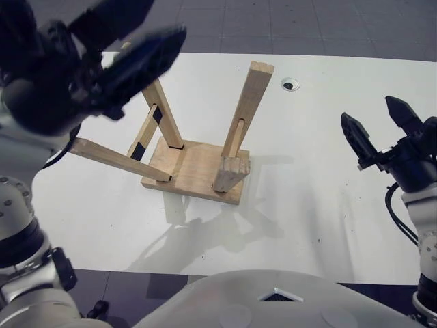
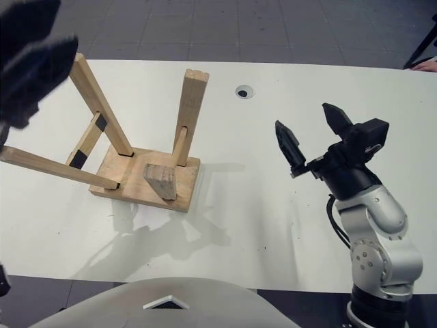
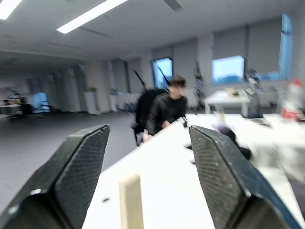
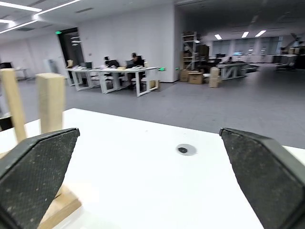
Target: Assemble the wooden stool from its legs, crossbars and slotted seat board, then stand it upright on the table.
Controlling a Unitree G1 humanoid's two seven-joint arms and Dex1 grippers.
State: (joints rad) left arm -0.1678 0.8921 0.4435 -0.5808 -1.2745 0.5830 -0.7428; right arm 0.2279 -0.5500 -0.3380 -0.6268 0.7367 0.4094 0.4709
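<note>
The table (image 1: 307, 225) carries the stool (image 1: 198, 147) upside down near its middle. By the look of it the assembly is mostly done, but the turning-over is not. The seat board (image 1: 194, 171) lies flat on the tabletop with four legs rising from it, so the stool has yet to be stood on its feet.

The legs only look unmatched in stance, seen from above. The far-right leg (image 1: 246, 102) stands nearly straight and has a crossbar running from its face toward the near-right leg. The far-left leg (image 1: 166, 113) seems to lean. The near-left leg (image 1: 116, 158) seems to splay far out to the left, but stands up from the seat like the others. The near-right leg (image 1: 231, 174) points toward the camera, so its angle is hard to judge. One crossbar (image 1: 145, 133), marked with dark bands, joins the two left legs. A second sits between the right legs.

The left gripper (image 3: 148, 132) hovers high over the stool's left side with its fingers spread — a leg's end (image 3: 131, 200) shows between them, untouched. The right gripper (image 2: 302, 116) hangs well apart to the right, fingers likewise parted and holding nothing.
</note>
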